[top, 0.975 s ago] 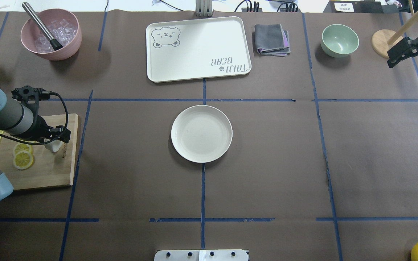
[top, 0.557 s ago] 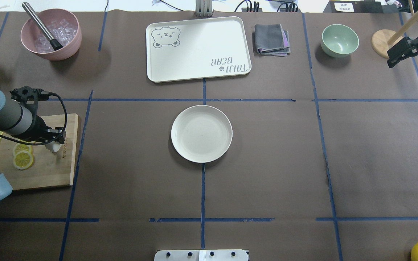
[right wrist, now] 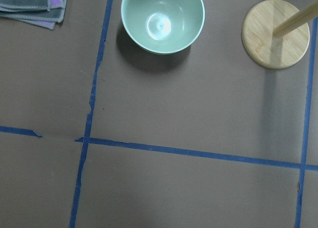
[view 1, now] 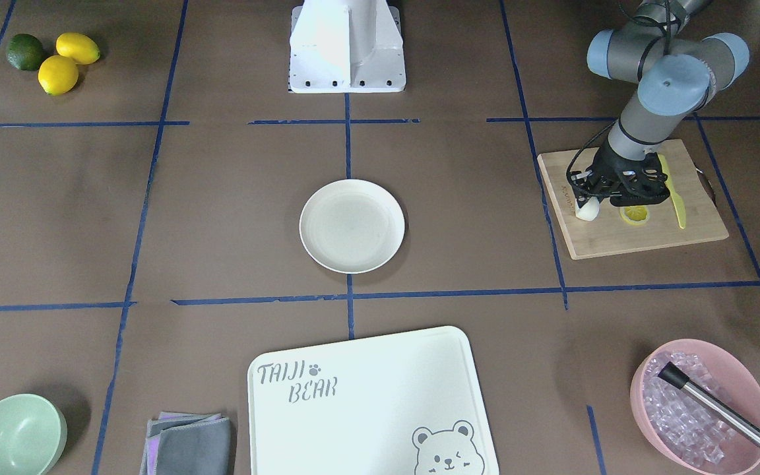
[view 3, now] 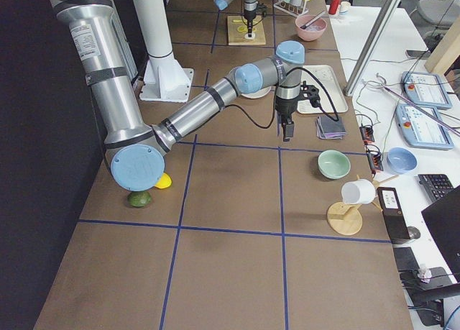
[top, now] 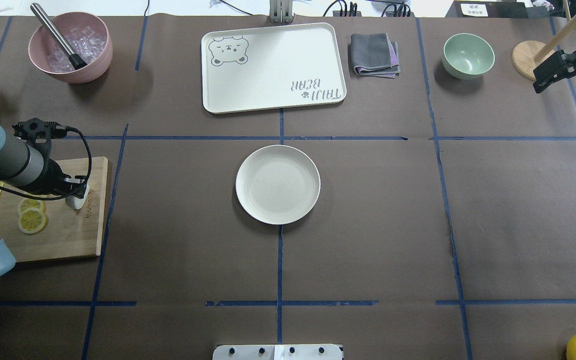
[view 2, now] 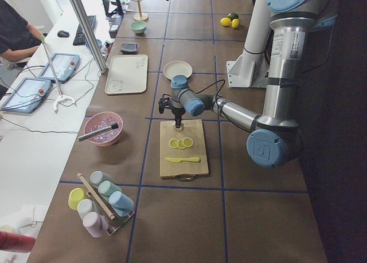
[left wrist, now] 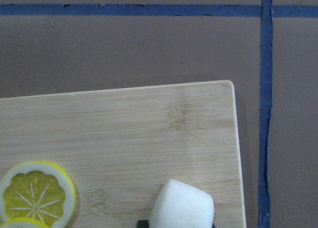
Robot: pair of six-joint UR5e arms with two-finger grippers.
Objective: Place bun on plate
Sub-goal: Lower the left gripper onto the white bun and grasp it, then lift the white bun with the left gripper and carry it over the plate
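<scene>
The white bun (top: 79, 203) (view 1: 586, 209) (left wrist: 183, 206) lies near the corner of a wooden cutting board (top: 68, 235) (view 1: 617, 241) at the table's left side. My left gripper (top: 76, 194) (view 1: 589, 198) is down over the bun, its dark fingertips hard against the bun's sides, so it looks shut on it. The bun is still at board level. The round cream plate (top: 278, 184) (view 1: 351, 225) sits bare at the table's centre, well to the right of the board. My right gripper (top: 539, 86) hangs open and holds nothing at the far right, near the mint bowl.
Lemon slices (top: 32, 217) (left wrist: 37, 190) and a yellow knife (view 1: 673, 198) share the board. At the back stand a pink bowl of ice (top: 70, 47), a bear-printed tray (top: 273, 67), a folded cloth (top: 374, 54), a mint bowl (top: 468, 55) and a wooden stand (top: 530, 57).
My left gripper has closed on the bun on the board. The right arm and the plate have not moved.
</scene>
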